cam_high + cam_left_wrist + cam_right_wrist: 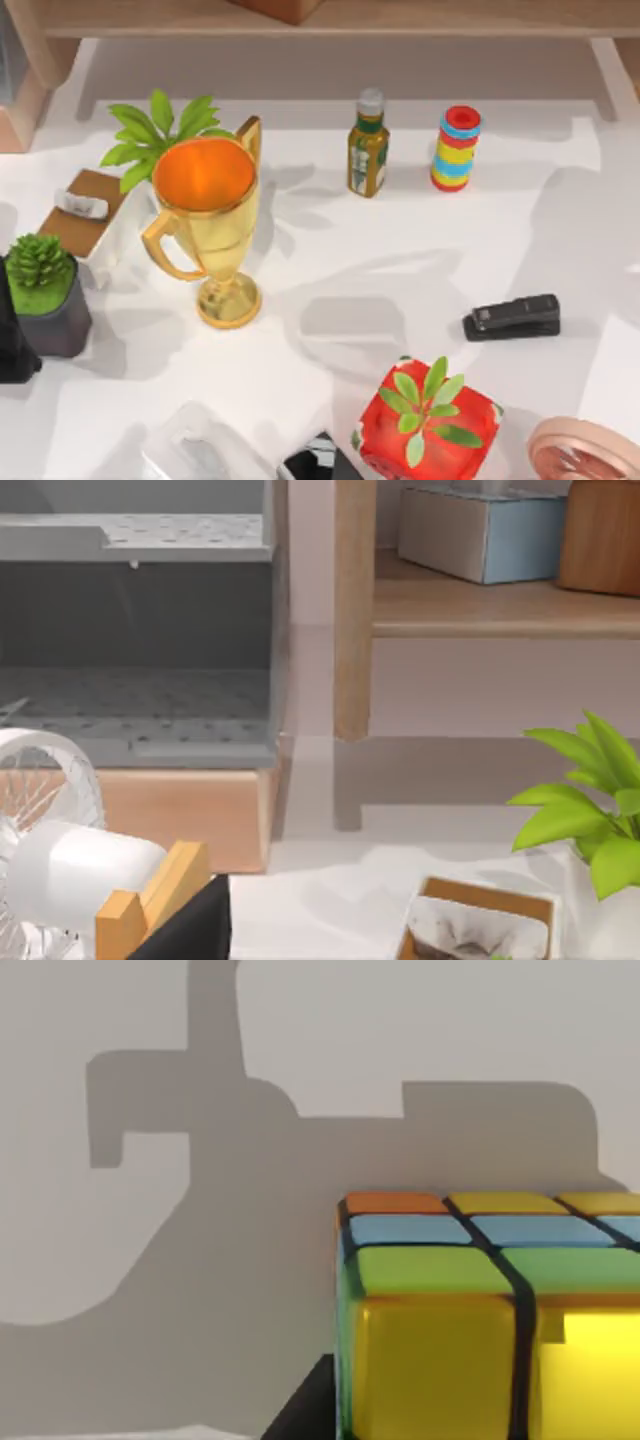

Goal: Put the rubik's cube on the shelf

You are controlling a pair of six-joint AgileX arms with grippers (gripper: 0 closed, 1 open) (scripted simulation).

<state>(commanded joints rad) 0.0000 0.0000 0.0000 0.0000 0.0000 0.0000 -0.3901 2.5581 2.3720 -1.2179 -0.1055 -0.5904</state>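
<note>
The cube (480,1310) shows orange, yellow, blue and green squares split by dark grid lines. The shelf (400,18) is light-brown wood over a white tabletop (400,250). The trophy (210,225) is gold with an orange inside. The bottle (368,150) is olive-brown with a grey cap. The cylinder (456,148) is striped red, blue and yellow. The stapler (512,316) is black. The planter (428,425) is red with green leaves; another pot (55,320) is dark grey, topped green
</note>
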